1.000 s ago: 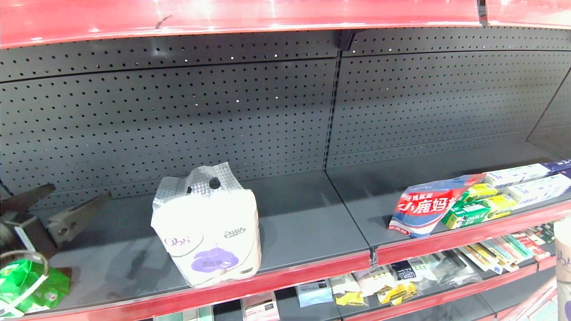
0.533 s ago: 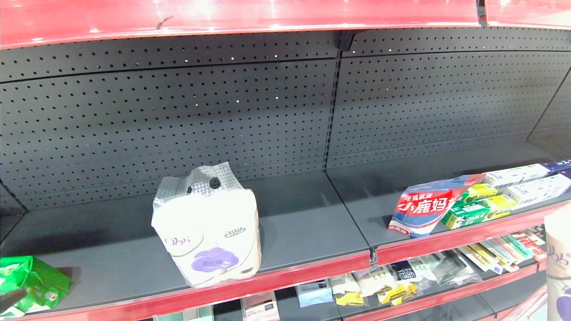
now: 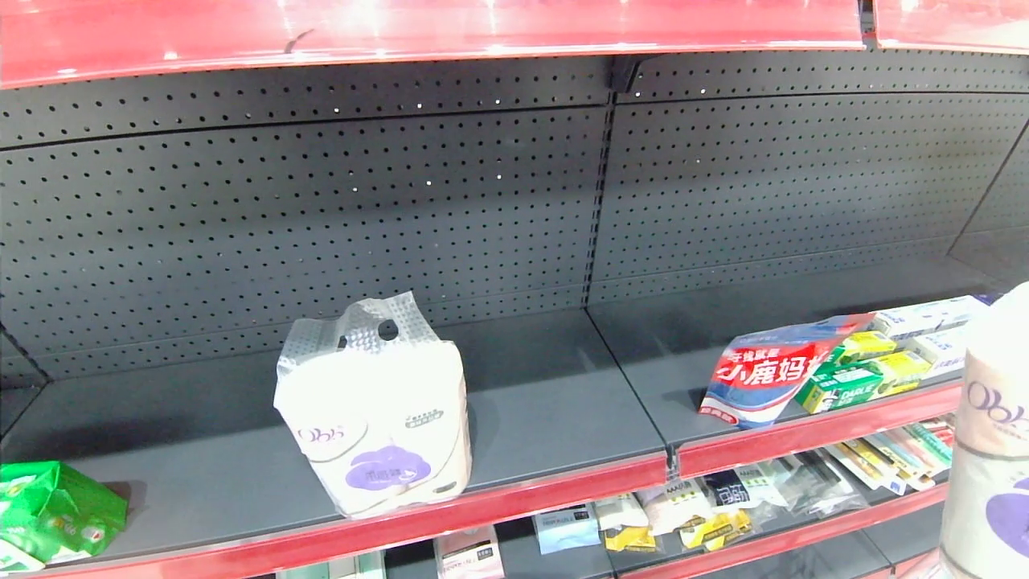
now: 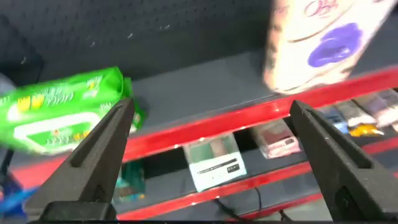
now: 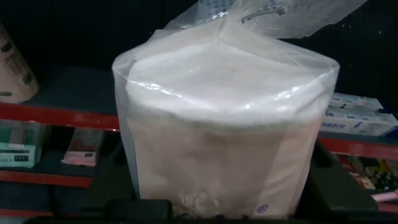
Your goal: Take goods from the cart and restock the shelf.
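**Head view:** a roll-paper pack (image 3: 371,410) is seen upright on the grey shelf (image 3: 555,402), between a green pouch (image 3: 56,507) at the left end and a red-and-blue pouch (image 3: 768,370) to the right. A second pack (image 3: 993,450) is seen at the lower right, before the shelf.

**Left wrist view:** the left gripper (image 4: 211,155) is shown with fingers spread wide apart.

**Right wrist view:** the second pack (image 5: 227,124) is clamped between the fingers of the right gripper (image 5: 224,199).

Red-and-blue pouch (image 3: 764,374) beside green-and-yellow boxes (image 3: 864,374), small packets (image 3: 683,515) on the tier below, perforated grey backing (image 3: 321,217).
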